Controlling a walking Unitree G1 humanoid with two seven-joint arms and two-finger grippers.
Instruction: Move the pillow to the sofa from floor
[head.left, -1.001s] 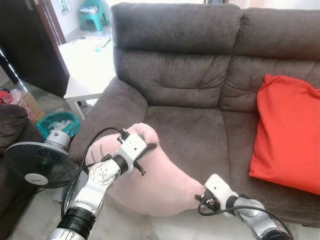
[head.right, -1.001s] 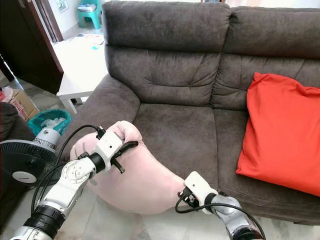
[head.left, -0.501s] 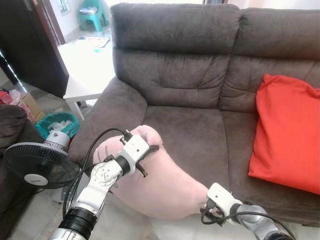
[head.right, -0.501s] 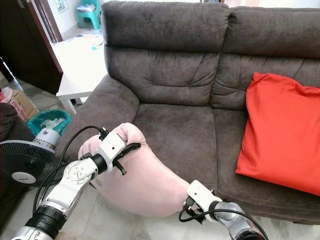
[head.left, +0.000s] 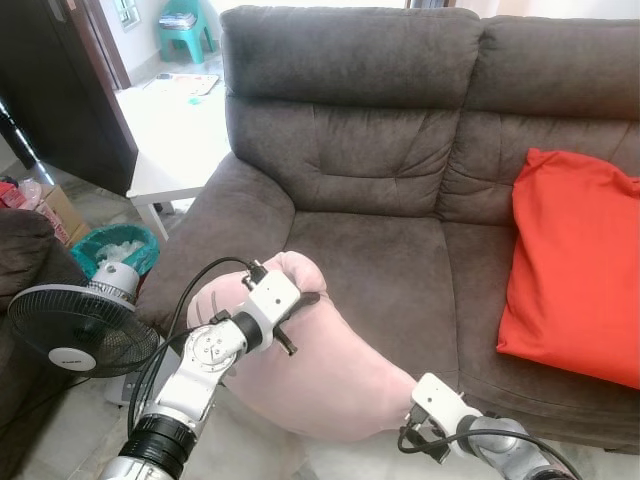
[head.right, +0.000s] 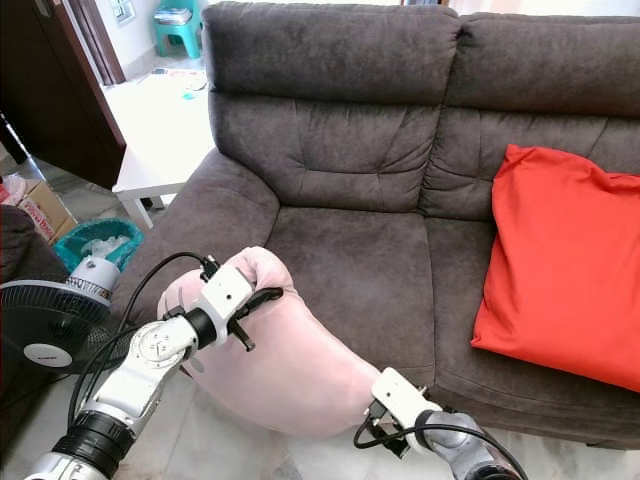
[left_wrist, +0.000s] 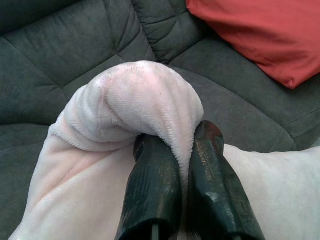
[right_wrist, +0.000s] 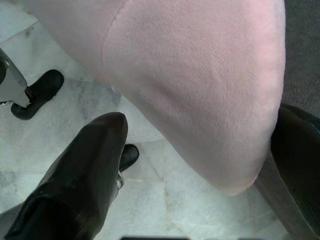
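Softly bulging, pale-pink plush pillow (head.left: 320, 370) sags downward.

Even daylight fills the room, brightest at the overexposed white table (head.left: 175, 130) (top left, near the doorway); shadows are soft, and every view is sharp.

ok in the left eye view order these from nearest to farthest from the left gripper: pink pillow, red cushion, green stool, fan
1. pink pillow: pinched in the left gripper at its top corner, against the sofa's front.
2. fan: on the floor to the robot's left.
3. red cushion: on the sofa's right seat.
4. green stool: far back through the doorway.
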